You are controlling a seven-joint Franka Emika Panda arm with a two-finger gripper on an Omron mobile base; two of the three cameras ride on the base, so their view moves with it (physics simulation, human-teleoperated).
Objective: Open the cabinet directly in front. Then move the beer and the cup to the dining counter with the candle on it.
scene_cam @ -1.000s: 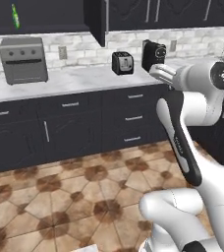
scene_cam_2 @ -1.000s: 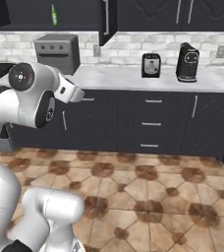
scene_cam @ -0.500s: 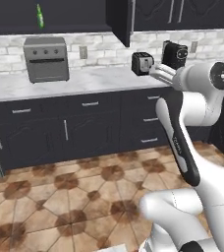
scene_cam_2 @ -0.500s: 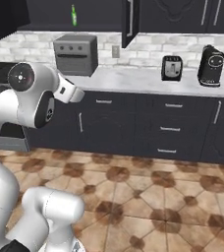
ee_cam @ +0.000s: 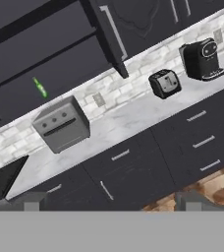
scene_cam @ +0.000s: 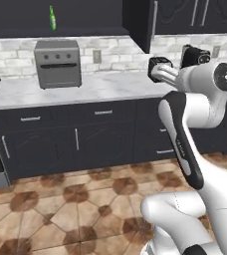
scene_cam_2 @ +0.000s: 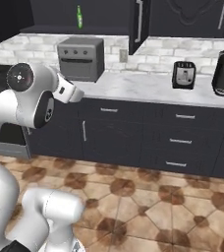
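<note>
I've got the cabinet open, door swung out, beer upright on its shelf at 11 o'clock above the toaster oven. Gripper is empty, fingers spread wide, well back from the counter.

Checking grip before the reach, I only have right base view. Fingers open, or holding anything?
Observer: Open. Hand view has the fingers wide apart, nothing between them.
Operator: Where's the beer in hand view?
Observer: The beer is upper left there, on the shelf above the oven, off the fingers' line.
Operator: My frame cuts off at the coffee maker. What's past it?
Observer: A wall outlet on the tile just beyond the coffee maker.
</note>
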